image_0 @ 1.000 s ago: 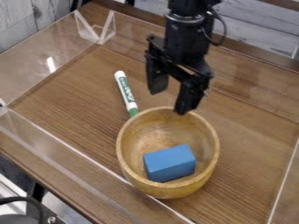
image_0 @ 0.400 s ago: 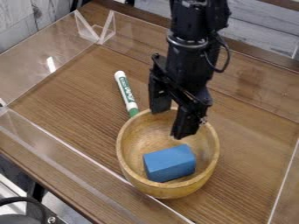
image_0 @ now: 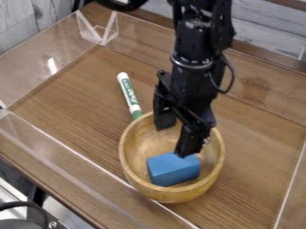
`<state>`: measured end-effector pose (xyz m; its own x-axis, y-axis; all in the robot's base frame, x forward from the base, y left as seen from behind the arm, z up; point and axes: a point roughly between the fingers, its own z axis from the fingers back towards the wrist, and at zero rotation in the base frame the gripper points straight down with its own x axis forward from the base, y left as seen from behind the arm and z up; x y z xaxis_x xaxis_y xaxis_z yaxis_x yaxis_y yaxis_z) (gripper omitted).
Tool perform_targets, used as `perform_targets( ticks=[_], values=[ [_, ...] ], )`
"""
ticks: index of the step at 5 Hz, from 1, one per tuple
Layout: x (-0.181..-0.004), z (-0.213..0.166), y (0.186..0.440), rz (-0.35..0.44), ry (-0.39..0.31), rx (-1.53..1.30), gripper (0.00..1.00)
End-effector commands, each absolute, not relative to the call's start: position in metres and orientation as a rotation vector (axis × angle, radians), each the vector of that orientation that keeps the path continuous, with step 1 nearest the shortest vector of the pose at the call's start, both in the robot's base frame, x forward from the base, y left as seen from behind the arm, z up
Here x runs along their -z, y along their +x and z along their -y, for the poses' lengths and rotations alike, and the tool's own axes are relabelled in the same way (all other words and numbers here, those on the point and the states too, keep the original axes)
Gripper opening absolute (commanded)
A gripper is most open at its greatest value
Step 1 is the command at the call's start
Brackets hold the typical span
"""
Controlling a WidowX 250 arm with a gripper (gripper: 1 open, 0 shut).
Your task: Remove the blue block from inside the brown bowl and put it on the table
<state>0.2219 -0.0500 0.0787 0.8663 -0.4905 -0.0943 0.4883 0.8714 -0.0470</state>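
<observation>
Gripper [image_0: 180, 121] jaws spread wide, empty, tips down inside brown bowl [image_0: 136, 164] just above blue block [image_0: 174, 168].

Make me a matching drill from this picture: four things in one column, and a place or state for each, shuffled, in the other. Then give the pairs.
Things:
1. blue block
2. brown bowl
3. marker
4. gripper

Places or states:
A. lying on the table, left of the bowl
B. open, pointing down over the bowl
C. lying inside the bowl
D. standing on the table, holding the block

Pairs: 1-C, 2-D, 3-A, 4-B
</observation>
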Motion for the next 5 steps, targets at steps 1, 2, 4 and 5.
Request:
perform_targets(
  ticks=[1,2,4,5],
  values=[
    [-0.085,0.055,0.225,-0.029,-0.025,0.529,1.0],
    [-0.08,0.057,0.225,-0.015,-0.031,0.546,1.0],
    [-0.073,0.06,0.226,0.012,-0.042,0.562,1.0],
    [-0.07,0.061,0.226,0.025,-0.047,0.563,1.0]
  ],
)
